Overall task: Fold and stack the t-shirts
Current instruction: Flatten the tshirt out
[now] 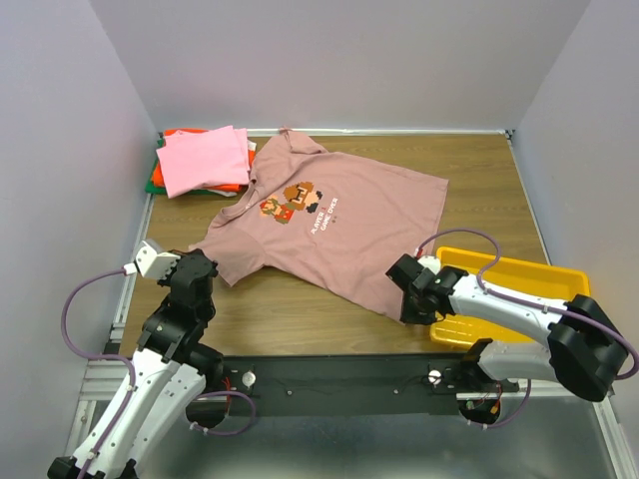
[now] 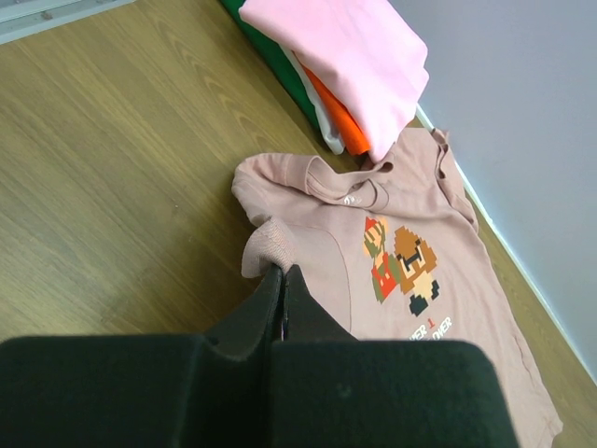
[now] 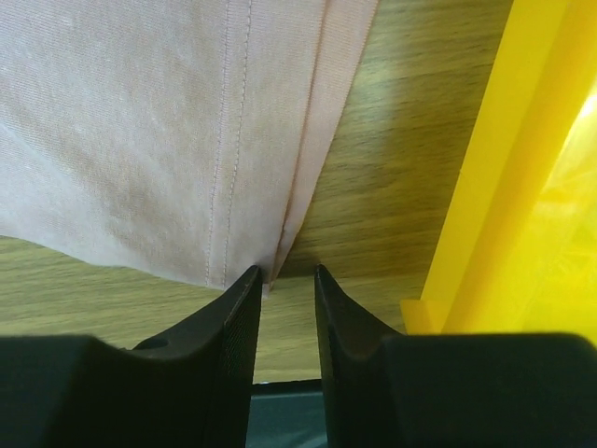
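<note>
You had a few tees folded in the stack (image 1: 205, 160) far left. The mauve tee (image 1: 339, 235) lay flat mid-table, so folding and stacking it was left. Your left gripper (image 2: 283, 280) was pressed together, pinching its near-left sleeve. Your right gripper (image 3: 287, 275) stood narrowly spread, the near-right hem corner at its tips, not clearly caught.

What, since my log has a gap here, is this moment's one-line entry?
left gripper: shut on mauve shirt sleeve | right gripper: open, at hem corner | folded stack: far left | fold: not begun
</note>
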Controlling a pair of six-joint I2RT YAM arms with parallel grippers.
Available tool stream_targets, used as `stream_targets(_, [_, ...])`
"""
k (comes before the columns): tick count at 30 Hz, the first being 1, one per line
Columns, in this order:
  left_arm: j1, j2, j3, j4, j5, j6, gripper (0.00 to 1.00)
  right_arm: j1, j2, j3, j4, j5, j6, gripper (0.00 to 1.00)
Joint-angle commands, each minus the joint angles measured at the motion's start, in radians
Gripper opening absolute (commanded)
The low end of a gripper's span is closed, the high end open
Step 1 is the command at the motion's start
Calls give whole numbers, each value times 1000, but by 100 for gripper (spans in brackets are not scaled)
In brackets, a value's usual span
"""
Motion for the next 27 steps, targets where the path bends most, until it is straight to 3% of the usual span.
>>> stream_targets(1, [5, -19, -10, -13, -63, -24, 0, 7, -7, -24, 34, -12, 24, 36])
stream_targets(16, [3, -17, -14, -5, -57, -18, 0, 9, -79, -12, 8, -29, 46, 43])
stream_targets(27, [3, -17, -14, -4, -54, -18, 0, 7, -56, -73, 98, -55, 53, 45])
